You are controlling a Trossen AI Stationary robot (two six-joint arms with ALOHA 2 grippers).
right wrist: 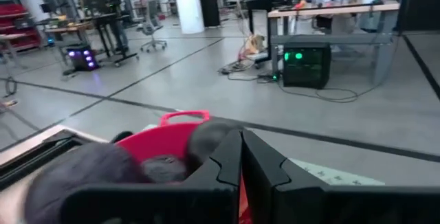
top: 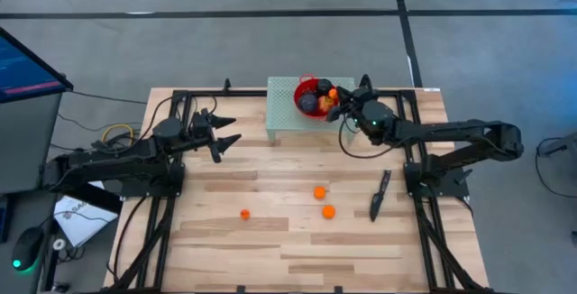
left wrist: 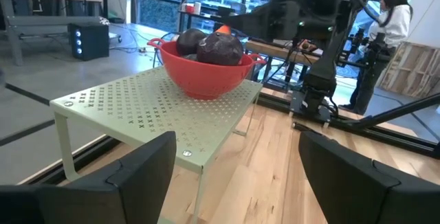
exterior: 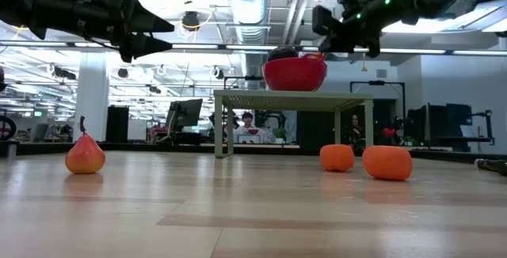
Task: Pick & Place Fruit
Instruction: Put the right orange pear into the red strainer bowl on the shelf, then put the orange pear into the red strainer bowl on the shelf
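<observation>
The left pincer (top: 230,130) is hanging above the counter (top: 270,249) on its left side, well apart from the fruit, and its fingers (left wrist: 130,176) are standing wide apart with nothing between them.

On the wood, three orange fruits are lying free. One (top: 244,214) is lying alone toward the left; in the low view it is looking a little pear-shaped, with a small stem (exterior: 85,154). Two more (top: 319,192) (top: 328,211) are lying near each other to its right, not touching.

At the far edge, a green perforated stand (top: 284,118) is carrying the red bowl (top: 307,105). Inside the bowl, dark purple fruits (left wrist: 220,48) are resting, and something orange (top: 333,93) is showing at its right side.

The right pincer (top: 345,106) is hovering just beside the right rim of the bowl. In its wrist view the fingers (right wrist: 227,162) are pressing together, seemingly with nothing between them, though the view there is poor.

A dark tool (top: 380,195) is lying on the right part of the counter.
</observation>
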